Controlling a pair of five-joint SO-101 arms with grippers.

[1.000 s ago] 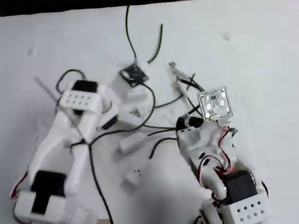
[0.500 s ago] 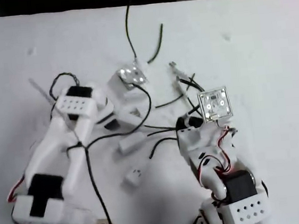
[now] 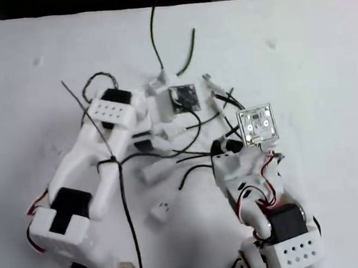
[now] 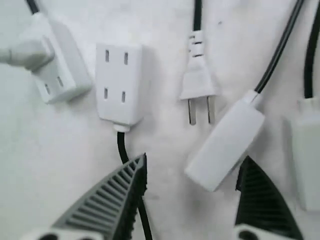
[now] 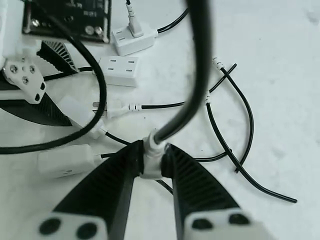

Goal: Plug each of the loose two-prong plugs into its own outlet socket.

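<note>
Mid-desk, nearer the far edge | my left pincer [image 4: 192,165] gapes wide above the loose plug [image 4: 199,92], just beside the empty socket block [image 4: 119,82] | my right pincer [image 5: 153,149] clamps a second plug [image 5: 150,165] | a third plug [image 4: 22,50] looks seated in the far socket [image 4: 60,70]; four left, I judge.

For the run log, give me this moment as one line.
left claw: open, by loose two-prong plug | right claw: shut on white plug | outlet socket: empty
</note>
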